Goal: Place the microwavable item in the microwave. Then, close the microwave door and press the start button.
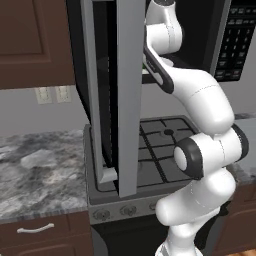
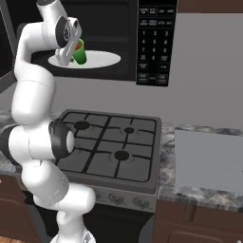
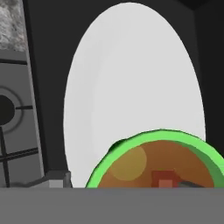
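The green cup (image 3: 159, 162) with brown liquid lies nearest to the hand camera, directly below the tool, and its open rim faces up toward it. In the right base view the cup (image 2: 79, 51) stands upright on the white turntable plate (image 2: 102, 59), near the middle of the plate, inside the microwave (image 2: 118, 28). The tool (image 2: 69, 50) sits at the cup from the left and above. I cannot tell from the pictures if its jaws press the cup or stand free of it.

The long axis of the cup is vertical, so I judge that the tool must go back out toward the open front, without pushing the cup sideways. The door (image 1: 117, 100) stands swung open on the left of the arm, over the stove (image 2: 111, 144). The keypad (image 2: 154, 42) is on the right side.
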You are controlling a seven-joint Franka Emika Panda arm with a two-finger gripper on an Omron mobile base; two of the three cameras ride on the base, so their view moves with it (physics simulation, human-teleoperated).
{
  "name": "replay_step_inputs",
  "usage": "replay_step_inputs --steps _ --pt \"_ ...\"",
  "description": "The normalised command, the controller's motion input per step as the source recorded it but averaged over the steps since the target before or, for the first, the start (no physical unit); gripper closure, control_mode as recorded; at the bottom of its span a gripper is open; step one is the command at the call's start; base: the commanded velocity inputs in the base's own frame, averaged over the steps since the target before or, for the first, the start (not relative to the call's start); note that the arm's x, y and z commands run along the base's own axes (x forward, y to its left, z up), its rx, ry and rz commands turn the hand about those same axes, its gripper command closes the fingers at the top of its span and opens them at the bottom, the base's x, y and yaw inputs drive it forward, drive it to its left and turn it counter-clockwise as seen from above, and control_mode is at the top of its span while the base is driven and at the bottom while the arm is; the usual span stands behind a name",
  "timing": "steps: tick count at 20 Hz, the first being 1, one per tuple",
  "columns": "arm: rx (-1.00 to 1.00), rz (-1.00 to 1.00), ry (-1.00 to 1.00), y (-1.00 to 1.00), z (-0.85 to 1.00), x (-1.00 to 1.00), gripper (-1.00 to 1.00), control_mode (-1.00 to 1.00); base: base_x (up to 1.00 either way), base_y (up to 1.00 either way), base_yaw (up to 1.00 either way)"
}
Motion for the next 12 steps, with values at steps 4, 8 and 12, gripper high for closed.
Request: replay_step_inputs --steps 4,8,12 --pt "0.00 0.00 -0.10 0.00 0.00 -0.15 -1.00 -1.00 0.00 0.00 0.00" --pt "0.00 0.00 -0.17 0.00 0.00 -0.31 -1.00 -1.00 0.00 0.00 0.00" --pt "-0.01 0.00 -0.18 0.00 0.00 -0.16 -1.00 -1.00 0.00 0.00 0.00"
